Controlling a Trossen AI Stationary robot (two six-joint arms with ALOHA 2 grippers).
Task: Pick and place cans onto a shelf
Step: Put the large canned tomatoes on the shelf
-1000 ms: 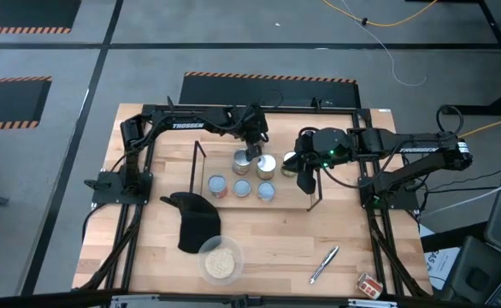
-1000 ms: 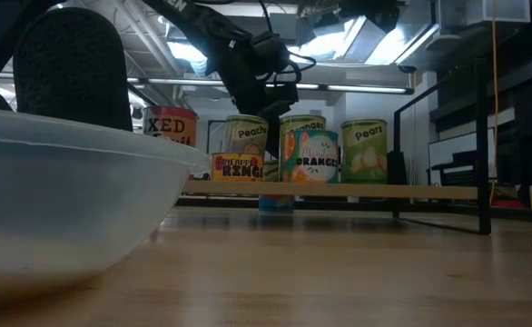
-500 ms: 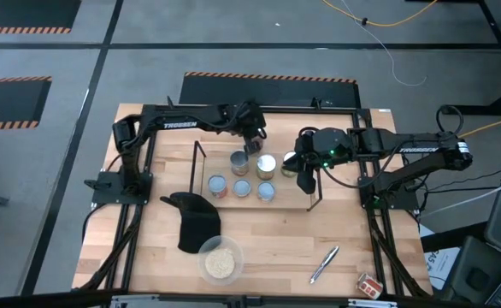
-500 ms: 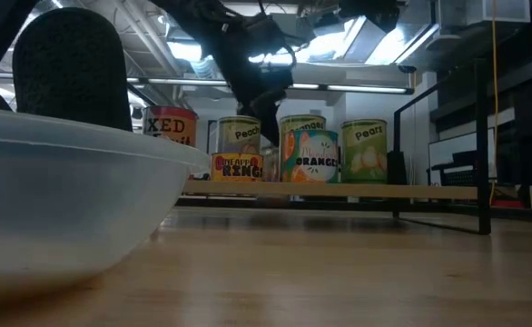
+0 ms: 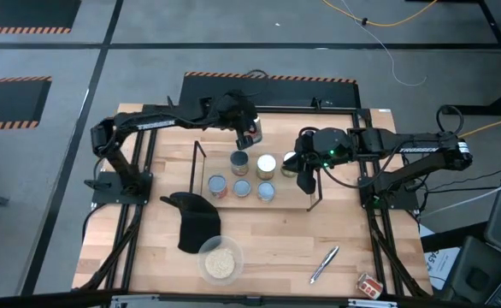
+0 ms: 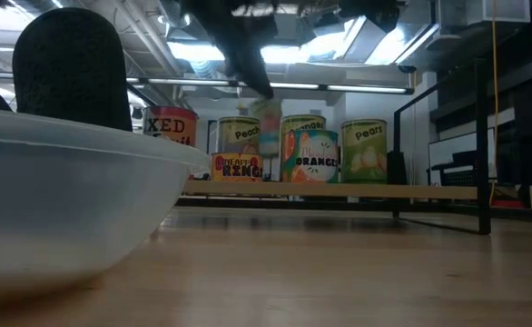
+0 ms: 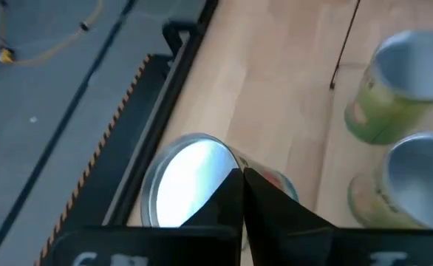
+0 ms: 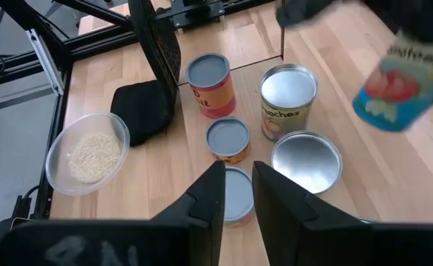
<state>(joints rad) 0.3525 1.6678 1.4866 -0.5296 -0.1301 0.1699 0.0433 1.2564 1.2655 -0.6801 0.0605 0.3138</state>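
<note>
**A:** Wooden boards first: the shelf (image 5: 289, 195) carries three tins (image 5: 242, 187) along its near edge, with a peaches tin (image 5: 239, 162) and a silver-topped one (image 5: 267, 165) behind them. Where's the one being worked?

**B:** Past the shelf's far side, off the tabletop (image 5: 268, 248). The left hand (image 7: 242, 185) has its fingers pinched tight on the rim of a blue-labelled can (image 8: 397, 77), which hangs tilted under it.

**A:** So, mid-carry?

**B:** I'd judge so, gripped but not yet placed. The next move calls for bringing it over a free patch of board, perhaps beside the peaches, levelling it, then setting it down without knocking its neighbours.

**A:** And the other arm?

**B:** The right hand (image 8: 237, 174) hovers at the shelf's right end, fingers a little apart, nothing between them
</note>
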